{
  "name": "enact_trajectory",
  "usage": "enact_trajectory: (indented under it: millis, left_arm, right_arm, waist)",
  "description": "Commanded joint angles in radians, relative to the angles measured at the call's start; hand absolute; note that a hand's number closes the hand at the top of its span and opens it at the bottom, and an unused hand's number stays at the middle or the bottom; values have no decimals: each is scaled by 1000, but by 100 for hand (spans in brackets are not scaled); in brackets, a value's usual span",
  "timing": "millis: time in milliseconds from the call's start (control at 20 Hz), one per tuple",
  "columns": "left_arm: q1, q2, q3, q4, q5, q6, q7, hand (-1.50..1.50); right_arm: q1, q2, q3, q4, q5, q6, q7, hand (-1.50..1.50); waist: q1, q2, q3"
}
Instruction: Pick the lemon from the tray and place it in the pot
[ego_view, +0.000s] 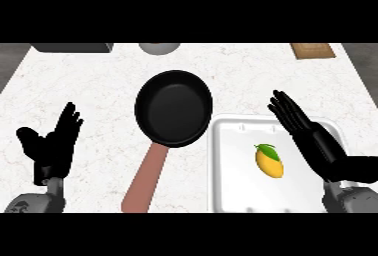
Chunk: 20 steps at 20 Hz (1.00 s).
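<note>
A yellow lemon (269, 161) with a green leaf at its top lies in the middle of the white tray (229, 165) at the lower right. The black pot (173, 107), a round pan with a reddish-brown handle (145, 179) pointing toward me, sits left of the tray. My right hand (314, 140) stands open over the tray's right side, fingers straight and pointing away, just right of the lemon and apart from it. At the lower left my left hand (50, 145) rests open, fingers up.
At the counter's far edge stand a dark grey box (72, 48), a pale round bowl (159, 47) and a wooden board (312, 50). The white marble counter (88, 85) stretches between pot and left hand.
</note>
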Motion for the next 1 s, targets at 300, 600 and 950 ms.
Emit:
enact_trajectory:
  millis: [300, 600, 950]
  left_arm:
    - [6, -8, -168, 28, -28, -182, 13, 0]
    - [-2, -11, -199, 65, -24, -264, -36, 0]
    - [9, -47, -210, 60, -50, -268, -14, 0]
  right_arm:
    - [-132, -290, 37, -17, 424, 45, -46, 150]
    - [111, 39, -52, -27, 245, -148, -509, -150]
    - [259, -184, -116, -224, 243, 15, -328, -150]
  waist:
    - [-60, -53, -14]
    - [-40, -12, 7]
    - [-21, -16, 4]
